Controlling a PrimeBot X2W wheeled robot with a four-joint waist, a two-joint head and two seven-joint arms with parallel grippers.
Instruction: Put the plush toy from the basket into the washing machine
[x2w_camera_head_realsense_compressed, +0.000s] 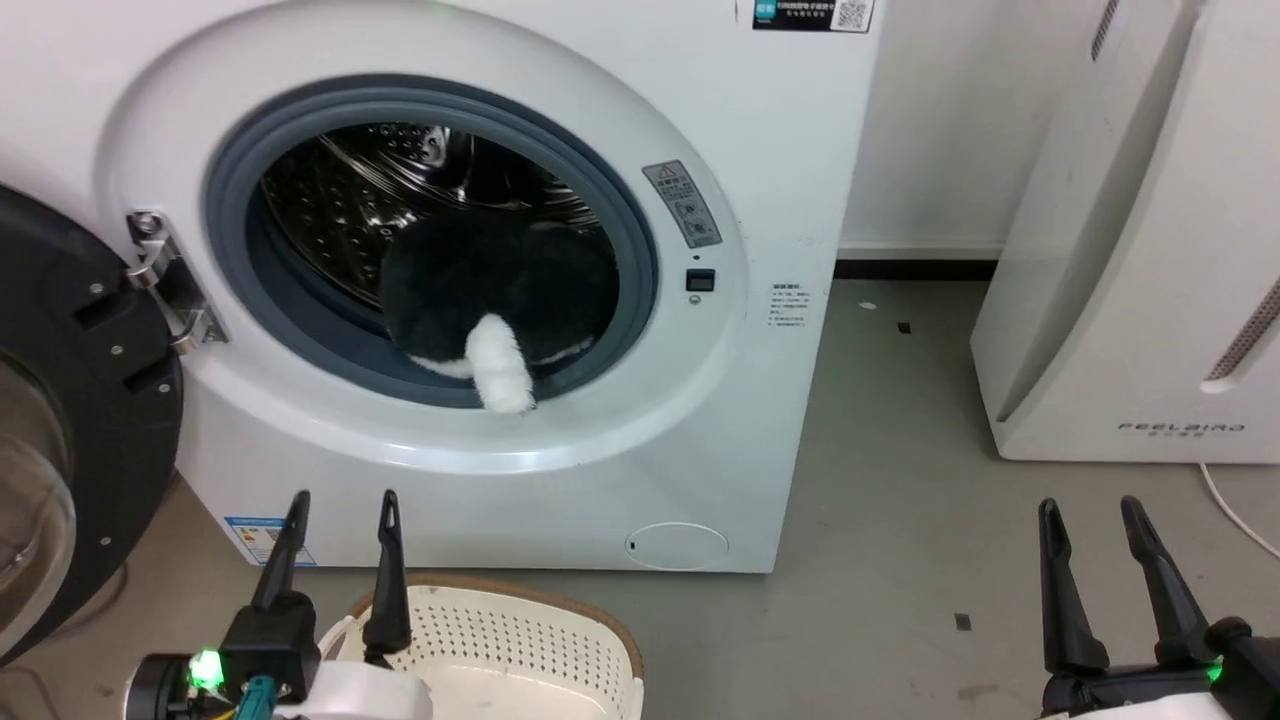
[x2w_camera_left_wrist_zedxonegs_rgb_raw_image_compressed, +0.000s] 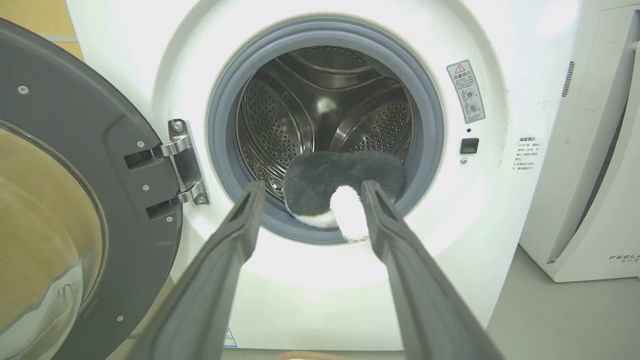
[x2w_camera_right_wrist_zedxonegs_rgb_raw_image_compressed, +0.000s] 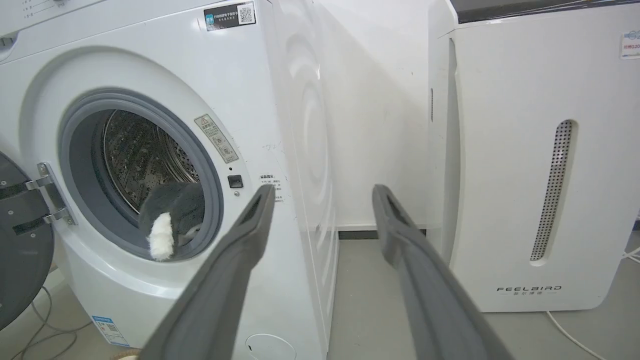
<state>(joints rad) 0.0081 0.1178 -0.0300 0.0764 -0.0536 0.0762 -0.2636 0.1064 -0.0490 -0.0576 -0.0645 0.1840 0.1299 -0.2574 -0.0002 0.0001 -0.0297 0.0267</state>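
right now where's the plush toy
In the head view the plush toy sits in the drum of the washing machine, low at the front of the opening, one white limb draped over the grey gasket, with the open door to its left.

The head camera looks down from close by at the front of the washing machine (x2w_camera_head_realsense_compressed: 780, 150). The left wrist camera faces its round opening (x2w_camera_left_wrist_zedxonegs_rgb_raw_image_compressed: 325, 100) straight on. The right wrist camera looks from farther right, towards the gap beside the white box (x2w_camera_right_wrist_zedxonegs_rgb_raw_image_compressed: 500, 150). All three see that opening.
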